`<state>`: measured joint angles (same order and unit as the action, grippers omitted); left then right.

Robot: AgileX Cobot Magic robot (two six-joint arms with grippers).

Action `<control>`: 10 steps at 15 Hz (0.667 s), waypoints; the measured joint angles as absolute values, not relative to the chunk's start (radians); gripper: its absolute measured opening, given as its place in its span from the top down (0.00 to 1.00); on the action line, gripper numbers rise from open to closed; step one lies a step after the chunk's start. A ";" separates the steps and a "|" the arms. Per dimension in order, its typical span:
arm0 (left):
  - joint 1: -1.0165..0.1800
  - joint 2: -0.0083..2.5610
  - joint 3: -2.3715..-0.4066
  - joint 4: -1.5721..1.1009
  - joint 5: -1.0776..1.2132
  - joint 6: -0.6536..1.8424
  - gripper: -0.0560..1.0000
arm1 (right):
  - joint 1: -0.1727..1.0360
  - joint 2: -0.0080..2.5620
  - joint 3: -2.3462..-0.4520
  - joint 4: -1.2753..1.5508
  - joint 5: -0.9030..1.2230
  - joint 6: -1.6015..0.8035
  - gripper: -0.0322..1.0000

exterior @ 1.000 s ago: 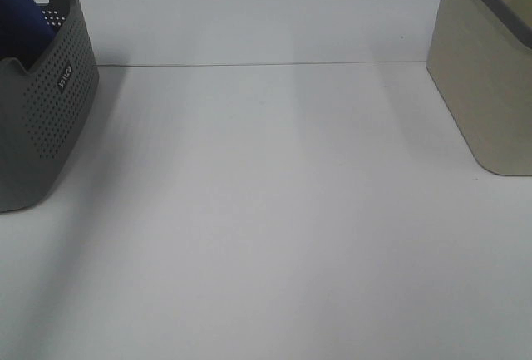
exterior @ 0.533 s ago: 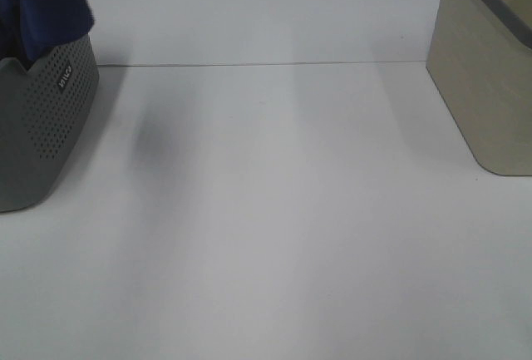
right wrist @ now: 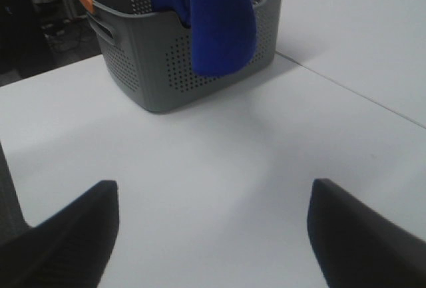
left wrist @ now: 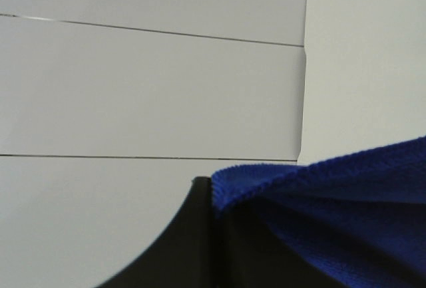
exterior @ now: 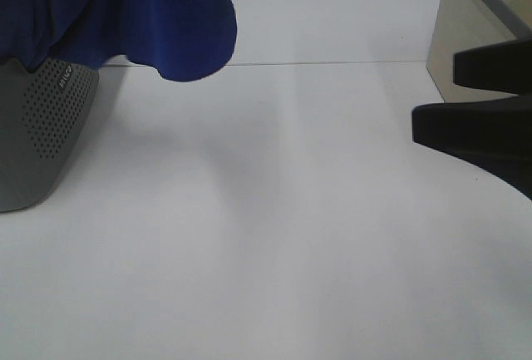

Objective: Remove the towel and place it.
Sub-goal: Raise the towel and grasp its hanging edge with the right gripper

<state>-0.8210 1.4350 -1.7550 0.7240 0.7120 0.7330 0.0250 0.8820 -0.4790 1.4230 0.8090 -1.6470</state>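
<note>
The left end effector [left wrist: 210, 201] is clamped on an edge of the blue towel [exterior: 150, 11], which hangs raised over the grey perforated basket [exterior: 41, 135], draping across its rim. The right end effector [right wrist: 213, 235] is spread wide and empty. Removal looks partly done; clearing the basket and laying the towel on the worktop [exterior: 266, 235] are left.

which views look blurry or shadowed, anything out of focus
Exterior high: the towel has soft edges and casts a faint shadow on the table; the right gripper is a flat black silhouette. Left wrist: towel pile crisp. Right wrist: near fingers blurred, basket sharp.
</note>
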 joint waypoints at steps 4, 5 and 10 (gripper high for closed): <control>-0.861 1.435 -1.755 0.701 0.714 0.733 0.95 | 0.048 1.160 -0.479 1.679 1.009 -1.991 0.23; -0.869 1.435 -1.755 0.701 0.721 0.733 0.95 | 0.086 1.222 -0.481 1.716 1.028 -2.063 0.23; -0.887 1.435 -1.755 0.668 0.736 0.733 0.95 | 0.276 1.454 -0.659 1.730 0.930 -2.154 0.23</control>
